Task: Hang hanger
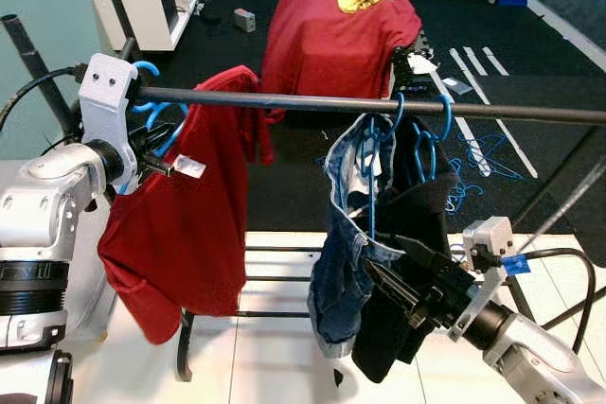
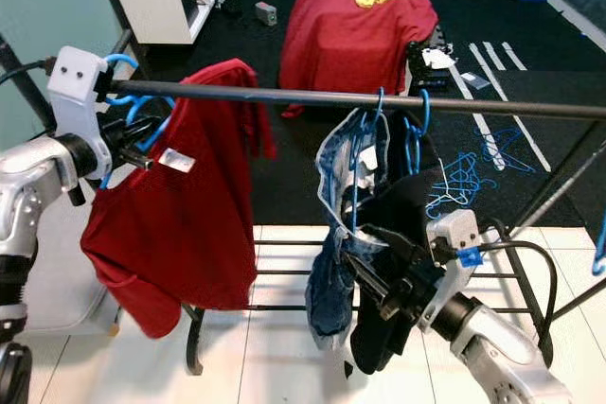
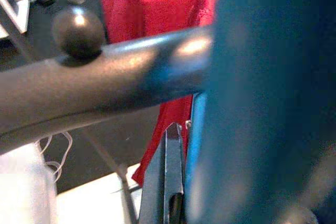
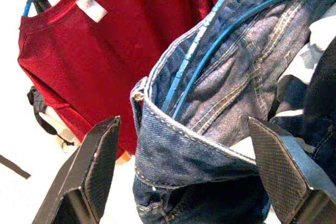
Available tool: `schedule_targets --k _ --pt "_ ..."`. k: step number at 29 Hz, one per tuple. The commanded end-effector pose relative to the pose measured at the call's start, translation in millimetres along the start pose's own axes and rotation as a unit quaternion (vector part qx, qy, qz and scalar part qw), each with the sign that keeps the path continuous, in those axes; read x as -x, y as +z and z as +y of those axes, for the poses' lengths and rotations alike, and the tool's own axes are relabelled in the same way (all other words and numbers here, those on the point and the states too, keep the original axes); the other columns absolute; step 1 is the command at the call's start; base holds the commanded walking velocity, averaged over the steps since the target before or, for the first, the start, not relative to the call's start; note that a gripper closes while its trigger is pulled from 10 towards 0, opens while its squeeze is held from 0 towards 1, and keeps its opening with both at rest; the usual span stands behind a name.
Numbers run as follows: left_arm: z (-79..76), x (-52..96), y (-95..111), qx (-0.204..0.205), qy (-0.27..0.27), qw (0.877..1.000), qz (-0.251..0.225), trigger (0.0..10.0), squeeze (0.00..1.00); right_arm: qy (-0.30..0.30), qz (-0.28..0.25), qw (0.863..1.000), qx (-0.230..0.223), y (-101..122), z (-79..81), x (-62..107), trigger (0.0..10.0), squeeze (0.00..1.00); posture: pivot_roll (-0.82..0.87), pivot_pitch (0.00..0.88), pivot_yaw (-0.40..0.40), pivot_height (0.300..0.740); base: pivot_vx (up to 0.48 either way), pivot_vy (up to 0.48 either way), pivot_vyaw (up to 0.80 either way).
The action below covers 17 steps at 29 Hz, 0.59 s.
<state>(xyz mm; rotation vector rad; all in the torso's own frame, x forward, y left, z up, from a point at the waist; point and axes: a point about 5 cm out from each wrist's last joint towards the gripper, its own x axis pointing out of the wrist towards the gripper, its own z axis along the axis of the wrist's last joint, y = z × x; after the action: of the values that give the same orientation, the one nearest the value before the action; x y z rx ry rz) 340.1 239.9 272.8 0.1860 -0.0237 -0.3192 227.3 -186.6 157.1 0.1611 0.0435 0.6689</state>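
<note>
A: Start at the left. Where's the hanger?

B: The blue hanger (image 1: 151, 115) carrying the red shirt (image 1: 185, 234) sits at the left end of the rail (image 1: 379, 104), its hook curled right at the bar. The left claw (image 1: 151, 144) is up against it, just under the rail; its fingers look clamped on the hanger's neck, though the left wrist view is so blurred with blue plastic that I'd call that probable, not certain.

A: And which way does the bar run from there?

B: Its long axis goes crosswise, from that left claw off to the robot's right. So the hook has to settle down over the bar; the left arm is the nearer one by far.

A: Further right?

B: Jeans (image 1: 346, 243) and a dark garment (image 1: 417, 224) hang mid-rail on more blue hangers. The right claw (image 1: 393, 267) is low beside them, fingers spread wide and empty, with the denim waistband between them but not gripped.

A: Any writing?

B: A white tag (image 1: 188, 166) at the red shirt's collar, unreadable. Behind, a red cloth (image 1: 331, 30) has a yellow cloth lying on it, no letters I can make out.
</note>
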Motion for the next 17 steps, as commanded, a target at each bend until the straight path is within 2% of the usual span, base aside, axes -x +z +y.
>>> schedule_targets --k 1,5,7,11,17 --pt "8.6 9.7 11.9 -0.022 0.006 0.999 -0.026 10.0 0.00 -0.002 0.005 1.000 -0.003 -4.1 0.1 0.6 10.0 0.00 -0.06 0.157 0.018 0.740 0.000 0.000 0.00" --pt "9.4 14.2 7.6 -0.042 -0.009 0.999 -0.011 10.0 0.00 -0.001 0.006 1.000 -0.003 -4.2 0.1 0.5 10.0 0.00 -0.06 0.158 0.017 0.740 0.000 0.000 0.00" --pt "6.3 18.7 0.4 -0.072 -0.029 0.997 0.008 10.0 0.00 -0.003 0.007 1.000 -0.003 -4.0 -0.4 0.5 10.0 0.00 -0.06 0.160 0.018 0.740 0.000 0.000 0.00" --pt "5.9 19.9 -1.7 -0.079 -0.033 0.996 0.012 10.0 0.00 -0.003 0.007 1.000 -0.003 -4.0 -0.6 0.5 10.0 0.00 -0.06 0.160 0.018 0.740 0.000 0.000 0.00" --pt "-3.2 30.0 -17.1 -0.101 -0.096 0.990 0.036 10.0 0.00 -0.001 0.008 1.000 -0.004 -4.6 0.5 0.2 10.0 0.00 -0.06 0.164 0.015 0.740 0.000 0.000 0.00"
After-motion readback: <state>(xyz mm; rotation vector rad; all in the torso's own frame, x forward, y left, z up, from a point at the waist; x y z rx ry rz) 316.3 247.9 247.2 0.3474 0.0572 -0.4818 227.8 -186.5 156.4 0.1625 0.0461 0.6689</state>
